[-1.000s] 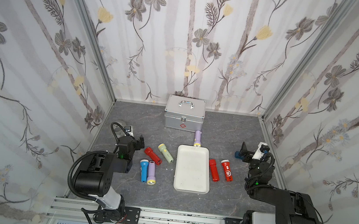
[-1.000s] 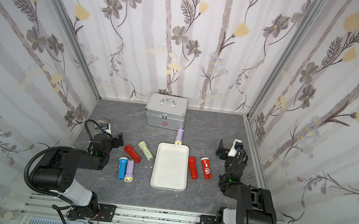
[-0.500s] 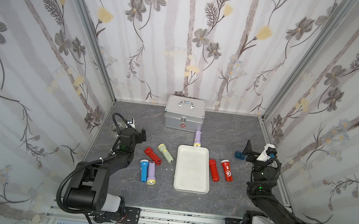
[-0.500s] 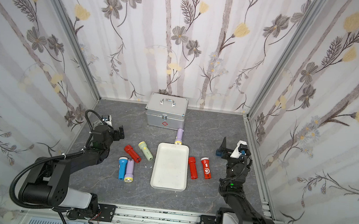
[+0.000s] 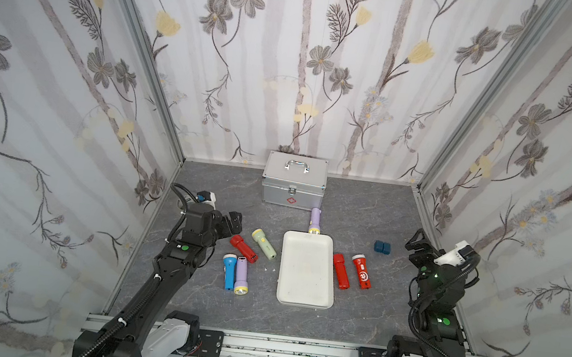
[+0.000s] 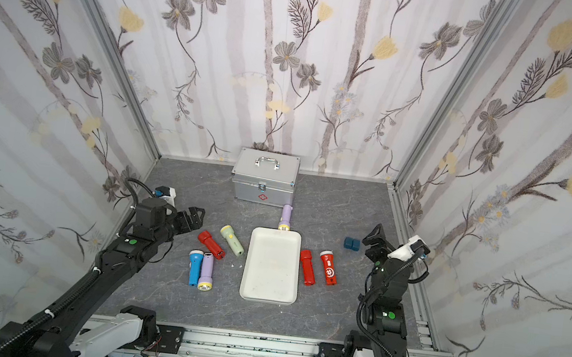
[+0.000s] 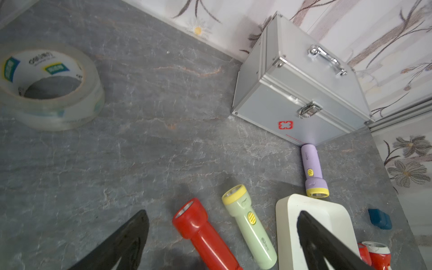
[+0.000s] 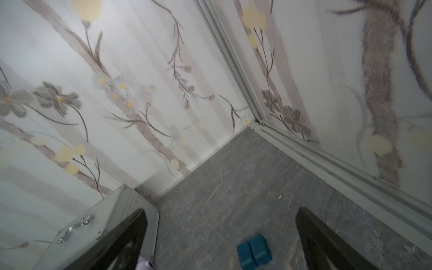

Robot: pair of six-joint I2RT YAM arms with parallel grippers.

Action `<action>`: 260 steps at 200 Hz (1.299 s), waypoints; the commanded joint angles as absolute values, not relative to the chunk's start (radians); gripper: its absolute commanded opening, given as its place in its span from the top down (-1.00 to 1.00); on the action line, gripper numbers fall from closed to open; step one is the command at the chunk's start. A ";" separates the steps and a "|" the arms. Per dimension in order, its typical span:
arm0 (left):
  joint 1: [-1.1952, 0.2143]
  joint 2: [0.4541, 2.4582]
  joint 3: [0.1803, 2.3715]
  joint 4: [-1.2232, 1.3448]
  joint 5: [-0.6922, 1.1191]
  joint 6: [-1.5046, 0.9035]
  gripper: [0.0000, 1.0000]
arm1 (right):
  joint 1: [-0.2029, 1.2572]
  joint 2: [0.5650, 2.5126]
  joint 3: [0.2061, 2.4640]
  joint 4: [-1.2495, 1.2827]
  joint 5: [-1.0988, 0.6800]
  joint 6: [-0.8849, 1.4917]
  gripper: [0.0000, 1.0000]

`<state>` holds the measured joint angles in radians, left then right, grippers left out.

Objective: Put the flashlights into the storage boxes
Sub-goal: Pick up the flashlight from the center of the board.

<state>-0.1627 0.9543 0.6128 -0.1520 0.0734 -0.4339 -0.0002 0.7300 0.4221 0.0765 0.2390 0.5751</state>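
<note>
Both arms have unfolded since the earlier frame. Left pincer and right pincer: jaws apart, empty. The white tray is bare; all seven flashlights lie on the surface around it. Nothing stowed.

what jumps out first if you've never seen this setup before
Bright flashlights lie strewn on the grey table: four left of the white tray, two red ones right of it, a lilac one at its far end. The tray lies empty in the middle, and a silver case with a red cross stands behind it by the flowered back wall.
</note>
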 commanded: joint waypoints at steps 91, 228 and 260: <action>-0.109 0.796 0.357 -0.151 -0.206 -0.586 -1.00 | 0.362 1.133 0.515 -0.167 -0.113 0.504 0.06; -0.098 0.915 0.334 -0.031 -0.169 -0.604 -1.00 | 0.475 1.456 0.601 -0.198 -0.042 0.471 -0.02; -0.097 0.961 0.355 -0.032 -0.158 -0.602 -1.00 | 0.487 1.522 0.618 -0.191 -0.015 0.469 -0.04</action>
<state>-0.0990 0.9379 0.3367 -0.0574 -0.1604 -0.5842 0.4793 1.4864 0.6014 -0.2054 -0.0525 0.4767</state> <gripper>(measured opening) 0.997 0.521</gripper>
